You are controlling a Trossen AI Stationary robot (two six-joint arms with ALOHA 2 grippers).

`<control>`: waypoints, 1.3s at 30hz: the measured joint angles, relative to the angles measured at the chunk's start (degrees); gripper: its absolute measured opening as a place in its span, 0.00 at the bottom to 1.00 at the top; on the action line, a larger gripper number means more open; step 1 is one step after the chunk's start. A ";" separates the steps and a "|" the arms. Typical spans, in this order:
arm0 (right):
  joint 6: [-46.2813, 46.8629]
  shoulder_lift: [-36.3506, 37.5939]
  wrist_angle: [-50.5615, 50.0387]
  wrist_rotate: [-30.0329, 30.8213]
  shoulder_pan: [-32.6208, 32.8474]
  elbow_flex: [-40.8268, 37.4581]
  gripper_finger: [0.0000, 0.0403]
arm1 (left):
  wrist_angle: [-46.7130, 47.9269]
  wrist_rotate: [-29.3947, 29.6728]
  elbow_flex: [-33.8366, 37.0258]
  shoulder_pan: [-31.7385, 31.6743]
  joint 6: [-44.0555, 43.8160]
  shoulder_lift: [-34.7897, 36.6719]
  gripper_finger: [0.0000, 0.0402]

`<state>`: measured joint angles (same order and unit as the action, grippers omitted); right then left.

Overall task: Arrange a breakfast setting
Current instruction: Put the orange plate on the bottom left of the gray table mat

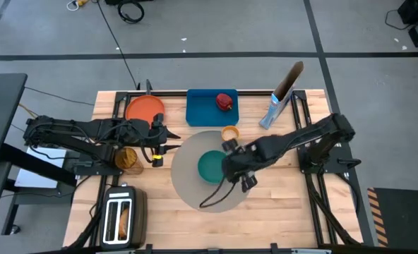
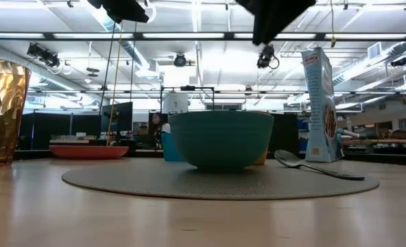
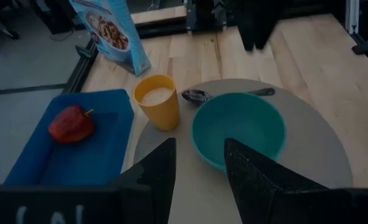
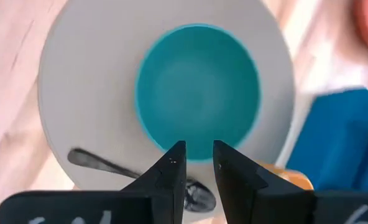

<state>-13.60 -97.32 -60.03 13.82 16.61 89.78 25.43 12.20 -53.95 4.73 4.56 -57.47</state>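
The teal bowl (image 1: 210, 166) stands on the round grey mat (image 1: 188, 180). The metal spoon (image 4: 109, 165) lies on the mat to the right of the bowl and also shows in the low view (image 2: 313, 167). The orange-yellow cup (image 1: 229, 132) stands at the mat's far edge. The red bell pepper (image 1: 225, 101) lies in the blue tray (image 1: 202, 109). The orange plate (image 1: 145, 108) lies at the far left. The blue cereal box (image 1: 279, 99) stands upright at the far right. My right gripper (image 4: 199, 152) hovers above the bowl's right side, slightly open and empty. My left gripper (image 3: 199, 162) is open and empty, left of the mat. No round bread shows plainly.
A silver-and-black toaster (image 1: 122, 215) stands at the near left corner. An amber faceted glass (image 1: 127, 158) stands under the left arm. The bare wooden tabletop (image 1: 287, 204) lies to the right of the mat and on its near side.
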 joint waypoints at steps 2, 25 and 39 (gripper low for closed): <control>1.39 2.19 -0.41 -0.84 -0.83 -0.07 0.22 | 0.83 -1.72 0.02 -0.02 -1.19 0.00 0.36; -1.35 13.08 37.64 -2.75 -5.98 -25.83 0.24 | 27.76 8.53 -11.07 5.35 -28.95 -1.28 0.36; -0.20 13.84 35.06 -3.57 -5.71 -25.81 0.28 | 15.20 5.10 2.46 -30.30 -22.12 -14.81 0.36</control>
<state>-13.80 -83.48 -24.97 10.25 10.90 63.96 40.63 17.30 -51.49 -25.57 -17.56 -72.28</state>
